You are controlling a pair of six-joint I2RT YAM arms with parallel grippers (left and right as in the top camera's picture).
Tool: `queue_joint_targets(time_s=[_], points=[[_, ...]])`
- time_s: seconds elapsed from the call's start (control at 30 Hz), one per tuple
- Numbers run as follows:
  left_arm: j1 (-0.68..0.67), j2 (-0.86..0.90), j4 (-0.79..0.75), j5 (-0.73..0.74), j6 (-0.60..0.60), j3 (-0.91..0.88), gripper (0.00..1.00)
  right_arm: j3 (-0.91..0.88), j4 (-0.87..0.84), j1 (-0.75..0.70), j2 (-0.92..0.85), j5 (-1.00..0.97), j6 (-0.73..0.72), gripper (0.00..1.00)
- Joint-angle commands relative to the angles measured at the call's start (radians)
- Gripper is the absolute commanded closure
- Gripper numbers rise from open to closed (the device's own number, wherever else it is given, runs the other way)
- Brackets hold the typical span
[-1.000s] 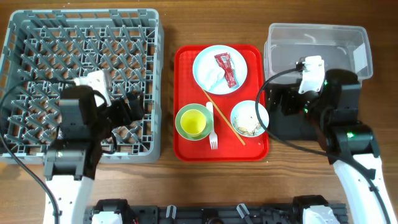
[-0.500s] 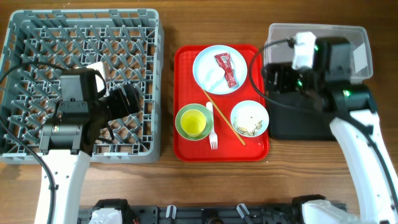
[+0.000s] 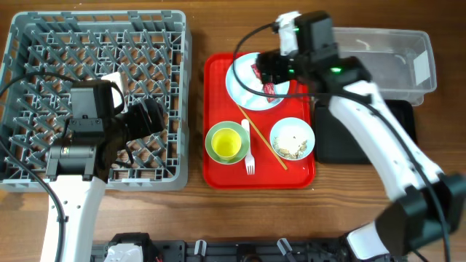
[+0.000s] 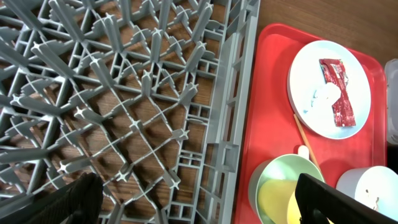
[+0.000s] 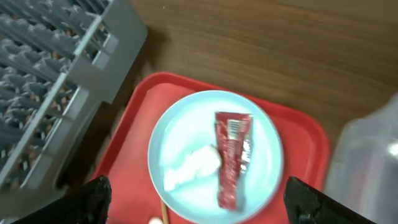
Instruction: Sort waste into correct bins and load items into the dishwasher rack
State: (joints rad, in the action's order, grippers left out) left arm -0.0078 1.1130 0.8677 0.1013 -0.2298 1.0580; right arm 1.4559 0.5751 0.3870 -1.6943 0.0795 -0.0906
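The light-blue plate (image 3: 246, 78) sits at the back of the red tray and holds the red wrapper (image 5: 233, 158) and the white napkin (image 5: 194, 167). My right gripper (image 3: 273, 69) hovers open and empty above the plate (image 5: 214, 124), which lies between its fingers (image 5: 202, 196). The yellow-green cup (image 3: 227, 145) stands inside the pale green bowl (image 3: 215, 134). The light-blue bowl (image 3: 292, 138) holds rice scraps. The fork (image 3: 249, 154) and chopsticks (image 3: 263, 138) lie between them. My left gripper (image 3: 149, 120) is open and empty (image 4: 199, 202) over the grey rack (image 3: 87, 44), near its right edge.
The red tray (image 3: 218, 87) lies between the rack and the bins. The clear tub (image 3: 393, 62) stands at the back right, with the black tray (image 3: 349, 145) in front of it. My right arm stretches across both bins.
My right arm swung left from above the black tray and clear tub to above the plate. My left gripper stayed over the rack.
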Motion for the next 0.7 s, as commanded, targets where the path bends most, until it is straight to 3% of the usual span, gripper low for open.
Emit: queue_joint_targets(time_s=[0.0,0.3,0.37,0.67], points=[[0.004,-0.004,-0.002,-0.01,0.016,0.019,0.0,0.016,-0.032,0.053,-0.114,-0.056,-0.134,0.12],[0.004,-0.004,0.003,-0.01,0.013,0.019,0.0,0.016,-0.089,0.101,-0.311,-0.098,-0.394,0.24],[0.004,-0.004,0.006,-0.01,0.013,0.019,0.0,0.016,-0.089,0.101,-0.337,-0.101,-0.418,0.3],[0.004,-0.004,0.011,-0.009,0.013,0.019,0.0,0.015,-0.089,0.101,-0.41,-0.103,-0.515,0.39]])
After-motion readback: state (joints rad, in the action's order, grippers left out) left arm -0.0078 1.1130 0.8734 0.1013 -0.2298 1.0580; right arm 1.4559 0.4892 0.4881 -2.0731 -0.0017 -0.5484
